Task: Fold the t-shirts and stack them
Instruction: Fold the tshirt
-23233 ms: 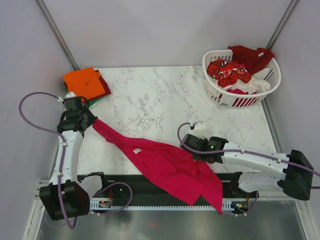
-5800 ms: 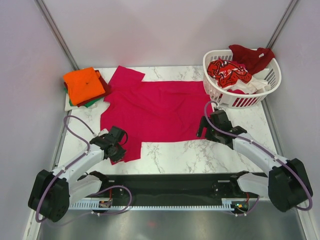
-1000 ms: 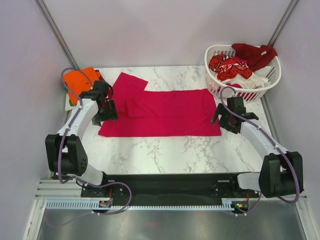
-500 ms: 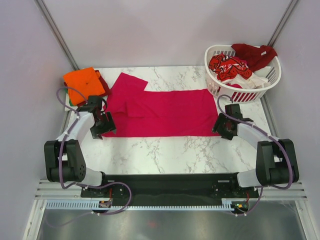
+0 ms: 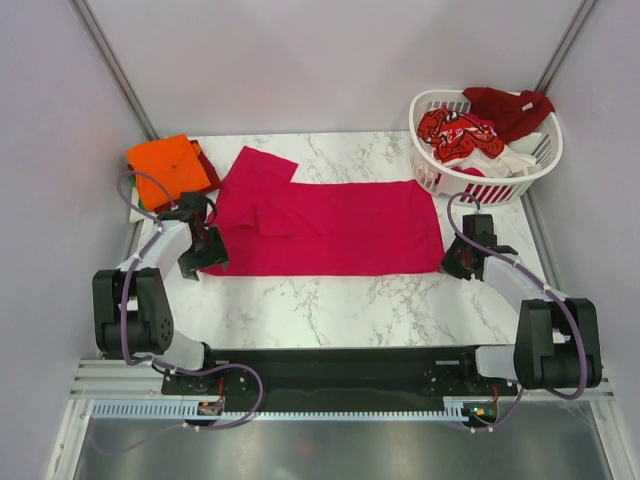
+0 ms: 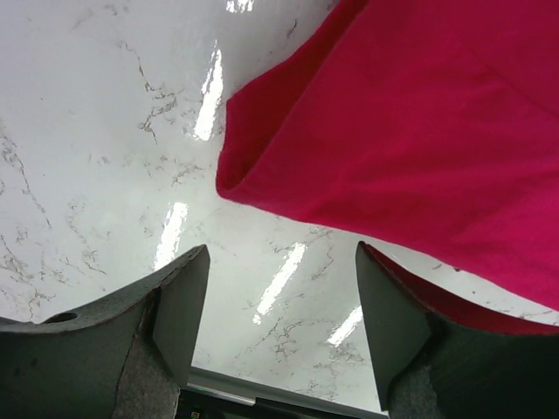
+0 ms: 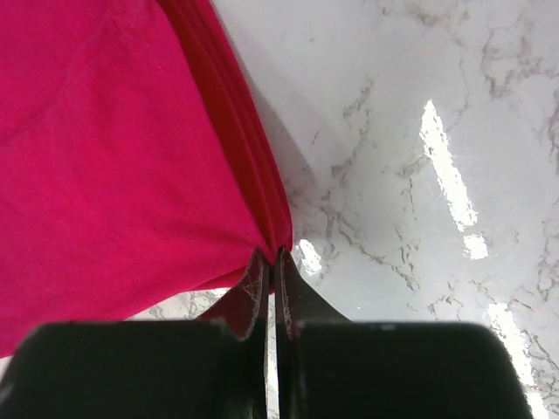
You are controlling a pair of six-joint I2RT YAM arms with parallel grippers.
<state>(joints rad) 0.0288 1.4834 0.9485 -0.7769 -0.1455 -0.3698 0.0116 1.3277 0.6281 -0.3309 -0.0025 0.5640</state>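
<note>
Left gripper [image 6: 279, 319]: jaws spread, empty; near-left corner of magenta t-shirt [image 5: 330, 225] just ahead of the fingers [image 6: 179, 305], not touched.
Right gripper [image 7: 271, 262]: pinched closed on the near-right corner.
T-shirt: flat on marble table [image 5: 330, 300], long axis left to right, one arm at each end.
Beyond: folded stack [image 5: 168, 168] far left, basket [image 5: 455, 190] far right.

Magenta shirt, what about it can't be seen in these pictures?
- Left wrist: magenta shirt is cut off by the top and right edges; only one corner shows.
- Right wrist: right pincer covers the pinched corner.
- Top external: lower folded layers are hidden by the top layer.
</note>
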